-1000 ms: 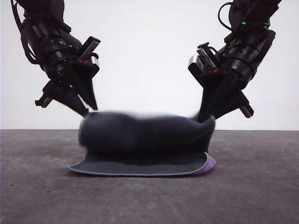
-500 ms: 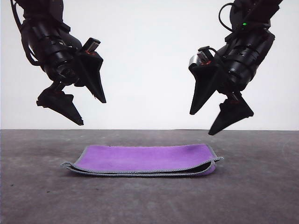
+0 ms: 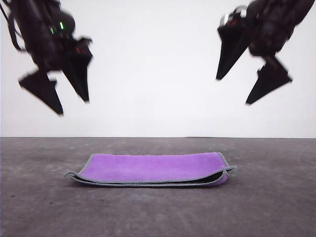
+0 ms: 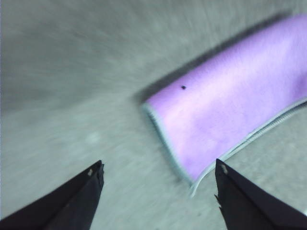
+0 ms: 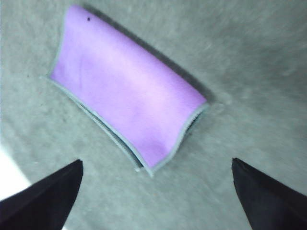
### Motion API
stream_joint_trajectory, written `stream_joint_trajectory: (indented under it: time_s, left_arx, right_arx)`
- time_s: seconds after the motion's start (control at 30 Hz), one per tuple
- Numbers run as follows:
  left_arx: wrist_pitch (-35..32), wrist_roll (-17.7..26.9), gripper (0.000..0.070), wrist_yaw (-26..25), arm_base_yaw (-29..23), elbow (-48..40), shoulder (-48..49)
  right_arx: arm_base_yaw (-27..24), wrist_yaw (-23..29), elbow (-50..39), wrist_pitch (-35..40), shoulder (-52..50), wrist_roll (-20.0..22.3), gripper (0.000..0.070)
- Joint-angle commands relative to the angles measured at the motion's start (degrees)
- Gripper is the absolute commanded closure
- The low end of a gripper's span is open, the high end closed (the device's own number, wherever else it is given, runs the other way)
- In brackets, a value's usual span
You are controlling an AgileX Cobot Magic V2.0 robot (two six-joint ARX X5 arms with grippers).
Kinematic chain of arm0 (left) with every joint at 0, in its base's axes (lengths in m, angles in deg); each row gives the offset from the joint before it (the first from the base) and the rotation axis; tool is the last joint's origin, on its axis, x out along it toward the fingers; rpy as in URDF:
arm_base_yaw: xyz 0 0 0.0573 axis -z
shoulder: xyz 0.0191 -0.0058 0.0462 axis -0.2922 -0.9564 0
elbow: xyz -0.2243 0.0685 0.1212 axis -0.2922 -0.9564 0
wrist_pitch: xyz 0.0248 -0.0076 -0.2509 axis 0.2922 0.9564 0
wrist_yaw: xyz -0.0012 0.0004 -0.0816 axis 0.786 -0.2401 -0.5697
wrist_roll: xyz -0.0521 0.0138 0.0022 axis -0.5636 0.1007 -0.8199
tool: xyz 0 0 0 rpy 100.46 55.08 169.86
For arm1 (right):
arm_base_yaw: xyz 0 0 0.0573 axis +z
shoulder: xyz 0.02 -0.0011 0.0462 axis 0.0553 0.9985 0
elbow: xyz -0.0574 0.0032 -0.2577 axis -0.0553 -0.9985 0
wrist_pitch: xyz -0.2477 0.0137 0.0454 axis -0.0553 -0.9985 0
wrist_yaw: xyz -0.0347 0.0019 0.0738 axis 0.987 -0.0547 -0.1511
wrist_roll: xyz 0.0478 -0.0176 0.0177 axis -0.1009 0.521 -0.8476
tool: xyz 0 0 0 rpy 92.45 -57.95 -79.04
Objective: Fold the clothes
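Grey bench, wide and matte, with a plain white wall behind it.

Your left arm hangs high at the left of the front view, cut off by the frame edge and smeared by motion blur; green lights show on its body. Your right arm hangs high at the right, likewise cut off and blurred.

The cloth lies folded in half at mid-bench, purple face up, pale grey stitched edging along its borders. At its right end the layers gape a little and a dark inner face shows (the far edge is hard to read from the front). A small dark speck sits on the purple near one corner in both wrist views.

Left gripper: jaws spread apart, nothing between them, well above the cloth. Right gripper: jaws spread too, empty, well above the cloth's right end. Nothing stands between either gripper and the cloth.
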Motion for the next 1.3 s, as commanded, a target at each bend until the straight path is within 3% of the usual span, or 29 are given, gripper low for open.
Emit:
stream_joint_trajectory:
  time_s: [0.0,0.27,0.5,0.63,0.87,1.13,1.27]
  left_arx:
    - [0.9,-0.6,0.0252,2.4,0.2,1.1,1.3]
    - [5.2,-1.5,0.0253,4.2,-0.7,0.7,10.4]
    - [6.9,-1.4,0.0253,5.2,-1.5,0.6,17.1]
    - [6.8,-1.6,0.0253,5.6,-2.6,0.6,19.0]
    - [6.9,-2.3,0.0253,5.6,-3.7,0.6,19.2]
    - [6.1,-2.3,0.0253,5.6,-3.7,0.6,19.2]
    - [5.5,-2.3,0.0254,5.6,-3.7,0.6,19.2]
  right_arx:
    - [0.0,2.4,1.3,-0.2,-1.6,-1.4,0.0071]
    - [0.0,8.5,0.0,-3.4,-10.1,-2.4,0.0071]
    - [0.0,10.2,-13.6,0.5,-21.8,-4.7,0.0071]
    - [0.0,9.6,-27.7,14.0,-28.9,-9.8,0.0071]
    - [0.1,0.9,-47.2,41.2,-29.1,-20.8,0.0072]
    - [0.3,-2.1,-50.9,53.5,-19.8,-25.4,0.0085]
    - [0.4,-7.0,-50.9,58.3,-14.2,-29.0,0.0086]
